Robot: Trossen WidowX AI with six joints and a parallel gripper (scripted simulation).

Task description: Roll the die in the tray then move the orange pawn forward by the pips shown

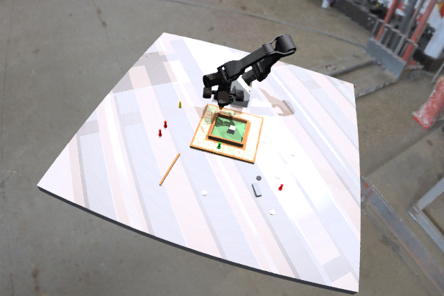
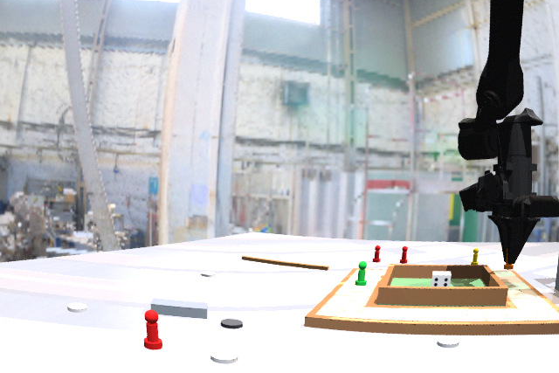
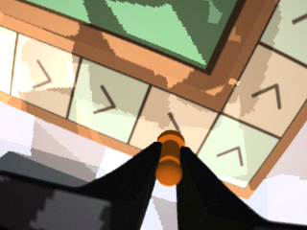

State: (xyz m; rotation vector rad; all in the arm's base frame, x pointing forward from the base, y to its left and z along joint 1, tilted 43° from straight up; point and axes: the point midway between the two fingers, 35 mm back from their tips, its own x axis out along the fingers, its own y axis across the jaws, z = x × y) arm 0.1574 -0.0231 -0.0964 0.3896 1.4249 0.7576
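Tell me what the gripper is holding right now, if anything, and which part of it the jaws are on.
The gripper holds the orange pawn. The jaws are shut on its narrow neck, between the rounded head and the wider base, with the pawn hanging over the board's arrow track.

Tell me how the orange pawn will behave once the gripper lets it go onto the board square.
The orange pawn is narrow-waisted with a rounded head, so it probably tips if released tilted or from above the track. It looks small and rigid, likely light; the gripper pinches only its waist, so opening could nudge it. Once toppled, it may roll.
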